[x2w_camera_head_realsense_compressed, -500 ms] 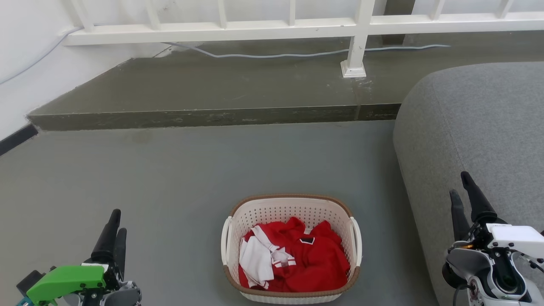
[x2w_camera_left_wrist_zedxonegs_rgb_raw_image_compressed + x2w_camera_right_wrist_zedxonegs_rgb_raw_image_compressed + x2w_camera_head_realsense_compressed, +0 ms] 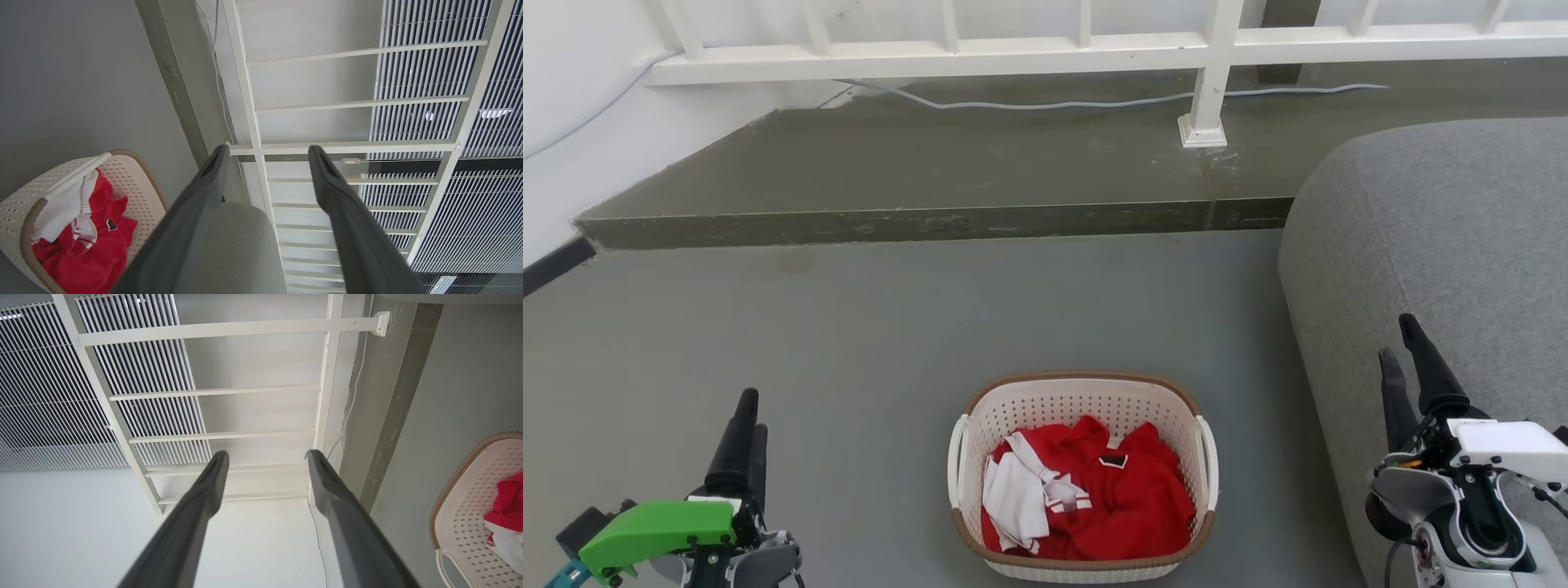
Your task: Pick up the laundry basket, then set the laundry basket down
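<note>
The laundry basket [image 2: 980, 429] stands on the grey floor at the bottom centre of the head view, cream-white and perforated with a brown rim, holding red and white clothes [image 2: 1094, 498]. Its white side handles [image 2: 1207, 461] are free. My left gripper [image 2: 749, 412] is well to the basket's left, fingers pointing up, open and empty. My right gripper [image 2: 1396, 336] is off to the basket's right in front of the sofa, open and empty. The left wrist view shows the basket [image 2: 16, 204] at lower left beside the open left gripper [image 2: 267, 153]. The basket [image 2: 466, 490] sits left of the right gripper [image 2: 267, 457].
A grey sofa [image 2: 1445, 245] fills the right side, close behind my right gripper. A raised dark step [image 2: 931, 180] runs across the back under a white railing [image 2: 1209, 73], with a pale cable [image 2: 1045, 104] along it. A white wall is at far left.
Both grippers have risen slightly in the head view, the right one also a little leftward. The basket has not moved.
</note>
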You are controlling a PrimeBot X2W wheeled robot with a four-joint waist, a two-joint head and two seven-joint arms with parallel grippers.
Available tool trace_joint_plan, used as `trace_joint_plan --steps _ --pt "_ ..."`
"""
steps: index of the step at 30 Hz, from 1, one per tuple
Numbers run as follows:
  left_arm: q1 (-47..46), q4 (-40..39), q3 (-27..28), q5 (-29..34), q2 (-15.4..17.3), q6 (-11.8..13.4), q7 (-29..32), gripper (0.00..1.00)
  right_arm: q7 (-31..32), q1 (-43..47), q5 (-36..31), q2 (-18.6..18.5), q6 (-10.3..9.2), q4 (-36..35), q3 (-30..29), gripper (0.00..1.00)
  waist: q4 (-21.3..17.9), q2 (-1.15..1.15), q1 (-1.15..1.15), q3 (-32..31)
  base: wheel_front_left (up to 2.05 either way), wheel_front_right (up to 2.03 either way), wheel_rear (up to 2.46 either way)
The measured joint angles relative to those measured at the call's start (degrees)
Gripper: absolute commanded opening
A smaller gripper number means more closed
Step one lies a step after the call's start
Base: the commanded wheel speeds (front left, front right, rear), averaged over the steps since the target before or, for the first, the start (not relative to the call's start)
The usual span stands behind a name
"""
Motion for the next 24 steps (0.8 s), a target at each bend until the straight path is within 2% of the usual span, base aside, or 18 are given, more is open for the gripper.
trace_joint_plan --steps 9,24 --pt "0.0 -1.5 -1.6 3.3 0.2 0.0 -1.4 1.00 -1.6 0.0 -2.3 -0.7 0.00 -1.6 1.7 1.00 -0.1 0.00 0.00 0.2 0.00 0.00 0.00" --pt "0.0 -2.9 -5.3 14.3 2.2 0.0 -4.8 1.00 -6.1 -0.3 -11.4 -4.2 0.01 -3.7 8.5 1.00 -0.1 0.00 0.00 0.5 0.00 0.00 0.00"
